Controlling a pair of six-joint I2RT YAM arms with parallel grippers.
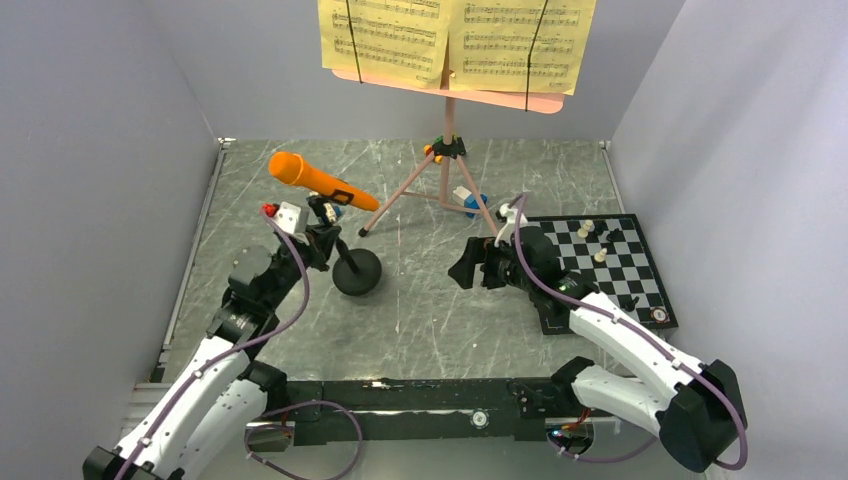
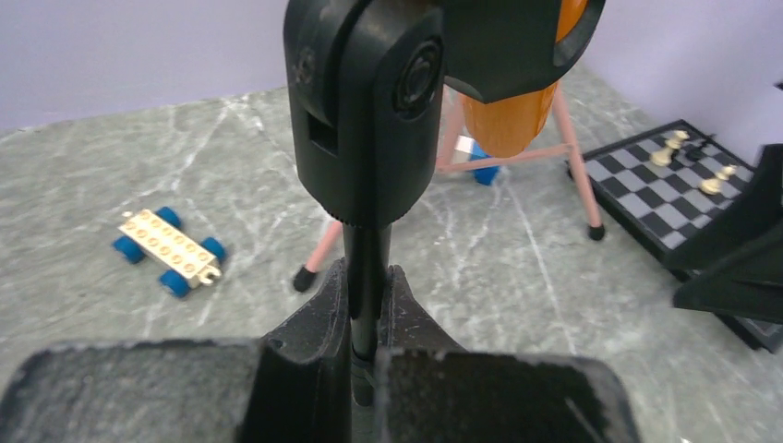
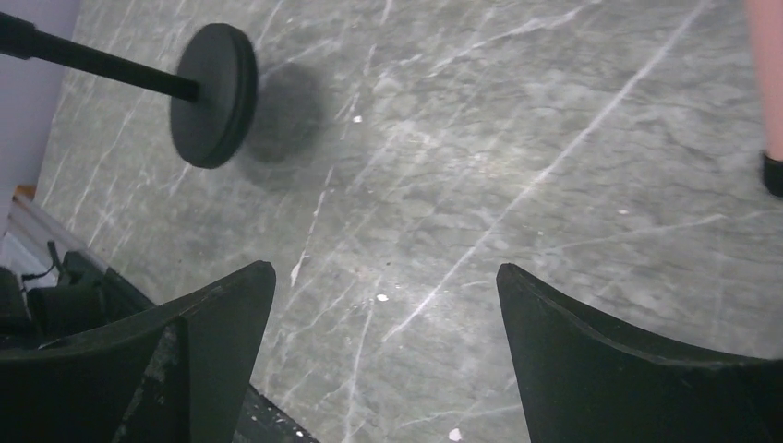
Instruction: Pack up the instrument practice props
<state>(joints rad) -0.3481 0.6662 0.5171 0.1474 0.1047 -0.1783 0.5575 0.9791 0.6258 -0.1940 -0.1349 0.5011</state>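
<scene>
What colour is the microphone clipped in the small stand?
Orange; the microphone shows best in the top external view.

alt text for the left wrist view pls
The left gripper is shut on the pole of the black mic stand, whose clip holds the orange microphone. Behind, on the grey marbled table: a cream block on blue wheels, pink tripod legs, a chessboard.

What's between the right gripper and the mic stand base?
Nothing visible. Only bare table lies between the open right gripper and the mic stand base. The left gripper is shut on the stand's pole, and the music stand leg sits off to one side, outside that path.
</scene>
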